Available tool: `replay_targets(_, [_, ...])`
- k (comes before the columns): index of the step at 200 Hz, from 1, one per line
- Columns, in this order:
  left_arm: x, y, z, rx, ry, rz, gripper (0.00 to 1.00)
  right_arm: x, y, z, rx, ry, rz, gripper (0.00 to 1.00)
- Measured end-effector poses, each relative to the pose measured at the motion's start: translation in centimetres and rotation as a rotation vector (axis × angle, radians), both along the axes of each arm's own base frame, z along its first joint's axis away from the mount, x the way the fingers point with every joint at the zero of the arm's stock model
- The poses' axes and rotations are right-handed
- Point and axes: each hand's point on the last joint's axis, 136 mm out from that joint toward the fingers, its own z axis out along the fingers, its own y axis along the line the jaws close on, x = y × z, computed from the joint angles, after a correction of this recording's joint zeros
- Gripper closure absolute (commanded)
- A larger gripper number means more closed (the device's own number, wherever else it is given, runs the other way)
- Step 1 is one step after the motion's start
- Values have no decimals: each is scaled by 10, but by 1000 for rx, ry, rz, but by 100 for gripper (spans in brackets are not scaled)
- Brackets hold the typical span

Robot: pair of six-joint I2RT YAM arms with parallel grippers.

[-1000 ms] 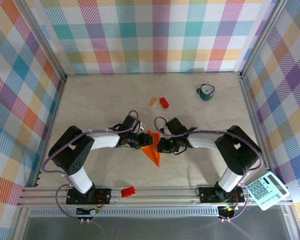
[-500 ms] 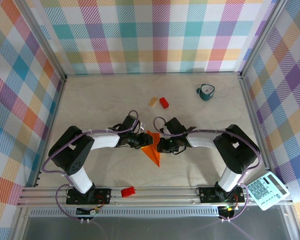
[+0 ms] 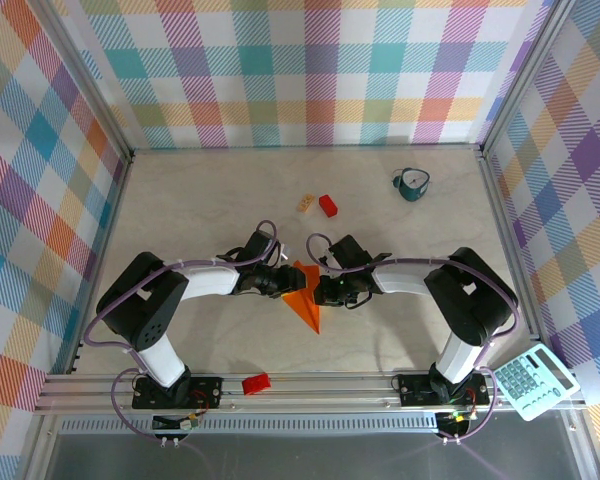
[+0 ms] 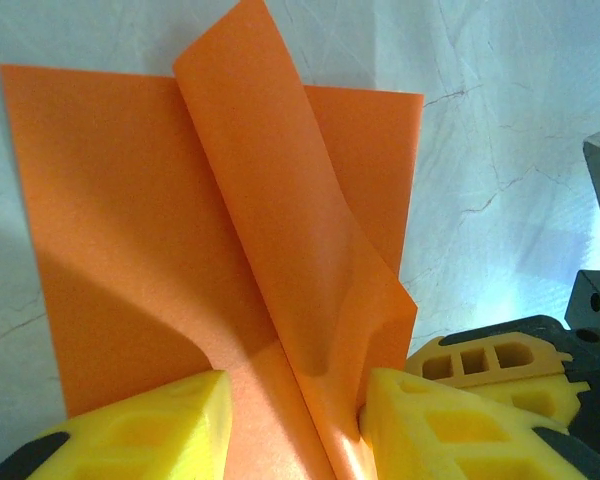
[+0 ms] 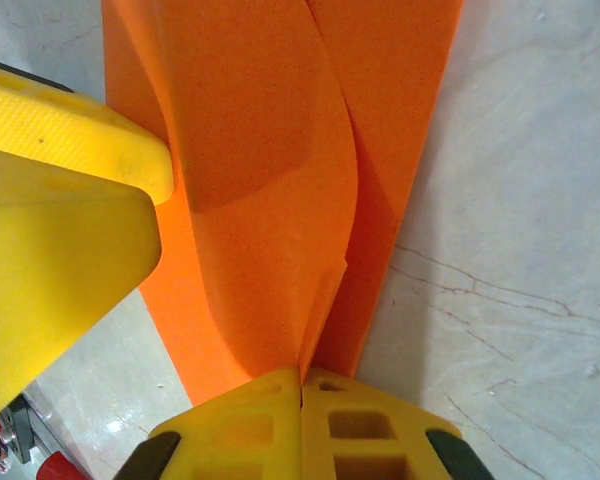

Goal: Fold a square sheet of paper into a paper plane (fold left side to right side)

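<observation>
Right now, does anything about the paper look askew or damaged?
No tear visible. One flap of the orange paper bows up instead of lying flat, its edge pinched in the shut right gripper.

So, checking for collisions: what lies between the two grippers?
The creased orange paper, in the top view, lies between the left gripper and the right gripper; the right wrist view shows the right one pinching its raised crease.

The right gripper (image 5: pixel 302 392) has its fingers (image 5: pixel 365 430) pressed together on a raised fold of the orange paper (image 5: pixel 270 200).
</observation>
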Motion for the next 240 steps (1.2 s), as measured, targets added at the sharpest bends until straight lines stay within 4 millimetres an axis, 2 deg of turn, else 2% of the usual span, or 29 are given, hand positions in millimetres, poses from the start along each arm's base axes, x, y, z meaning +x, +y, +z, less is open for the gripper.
replay_targets(27, [2,2,7,12,-11,4,58,0,0,0,-2,-1,-1,100])
replay_targets(50, [13,-1,28,-3,-61,7,59,0,0,0,-2,-1,-1,100])
replay_targets(74, [23,-3,46,-25,-110,2,73,0,0,0,-3,-2,-2,100])
replay_targets(90, [26,-3,49,-37,-115,-1,84,1,-1,-1,-6,-3,-3,100])
replay_targets(109, [24,-8,50,-67,-109,-32,91,1,-1,-1,-8,-4,-4,100])
replay_targets(164, [16,-23,25,-114,-37,-109,96,1,-1,-1,-11,-4,-4,100])
replay_targets(240, [13,-19,-6,-65,3,-124,97,2,-3,-1,-25,-3,-3,100])
